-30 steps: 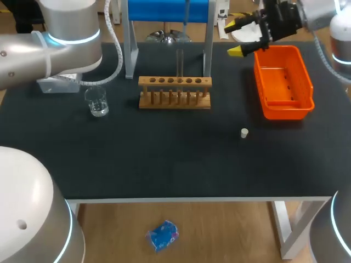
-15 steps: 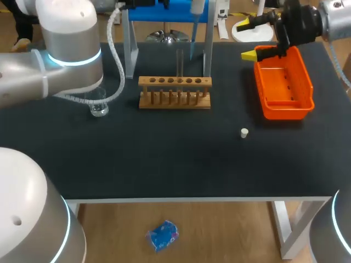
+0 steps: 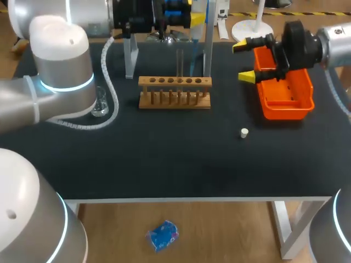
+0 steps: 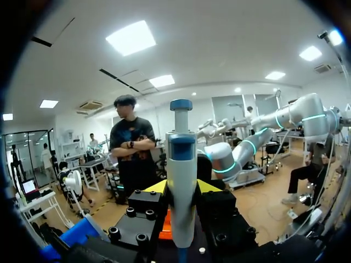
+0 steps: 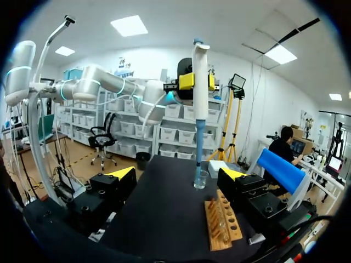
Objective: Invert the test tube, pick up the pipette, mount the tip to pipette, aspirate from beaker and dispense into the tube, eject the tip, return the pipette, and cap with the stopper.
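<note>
Black table (image 3: 164, 159) holds wooden rack (image 3: 174, 92), orange bin (image 3: 285, 104), white stopper (image 3: 244, 132) (lying alone). Left gripper (image 4: 181, 187) clamps pipette (image 4: 181, 159); right gripper (image 3: 244, 61) gapes beside bin.

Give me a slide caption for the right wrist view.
Left gripper holds the pipette upright beyond the wooden rack, framed by the open right gripper.

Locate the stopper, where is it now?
Head view: the stopper lies on the table right of centre, just in front of the orange bin and right of the wooden rack.
</note>
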Available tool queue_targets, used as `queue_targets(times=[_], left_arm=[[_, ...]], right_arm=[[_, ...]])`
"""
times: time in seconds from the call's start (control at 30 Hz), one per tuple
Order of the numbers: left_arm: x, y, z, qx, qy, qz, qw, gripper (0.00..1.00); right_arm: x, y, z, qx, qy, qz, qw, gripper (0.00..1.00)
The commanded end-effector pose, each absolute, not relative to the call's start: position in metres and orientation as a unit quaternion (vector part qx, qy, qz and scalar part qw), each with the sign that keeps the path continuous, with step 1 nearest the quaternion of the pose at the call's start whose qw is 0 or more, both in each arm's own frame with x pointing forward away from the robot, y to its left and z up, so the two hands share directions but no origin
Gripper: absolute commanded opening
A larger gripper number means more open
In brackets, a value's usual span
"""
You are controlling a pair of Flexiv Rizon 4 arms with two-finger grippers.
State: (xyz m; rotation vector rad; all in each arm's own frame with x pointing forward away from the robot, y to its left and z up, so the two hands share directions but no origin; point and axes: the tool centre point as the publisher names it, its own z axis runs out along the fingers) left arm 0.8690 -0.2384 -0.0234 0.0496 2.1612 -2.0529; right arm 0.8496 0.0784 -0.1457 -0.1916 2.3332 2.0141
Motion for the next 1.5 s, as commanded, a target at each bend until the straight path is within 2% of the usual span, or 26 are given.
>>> queue_targets(times=[0.03, 0.47, 0.77, 1.5], left_arm=[[0.864, -0.231, -0.029, 0.014, 0.724, -0.685, 0.081, 0.0], [0.864, -0.231, -0.029, 0.014, 0.724, -0.685, 0.081, 0.0], [0.865, -0.24, -0.059, -0.003, 0.718, -0.694, 0.051, 0.0], [0.87, -0.245, -0.082, -0.009, 0.717, -0.695, 0.043, 0.0]], right_arm=[[0.843, 0.075, -0.147, -0.055, 0.754, 0.653, 0.036, 1.0], [0.843, 0.075, -0.147, -0.055, 0.754, 0.653, 0.036, 1.0], [0.864, 0.081, -0.147, -0.042, 0.732, 0.68, -0.01, 1.0], [0.866, 0.149, -0.132, -0.063, 0.7, 0.709, -0.065, 1.0]])
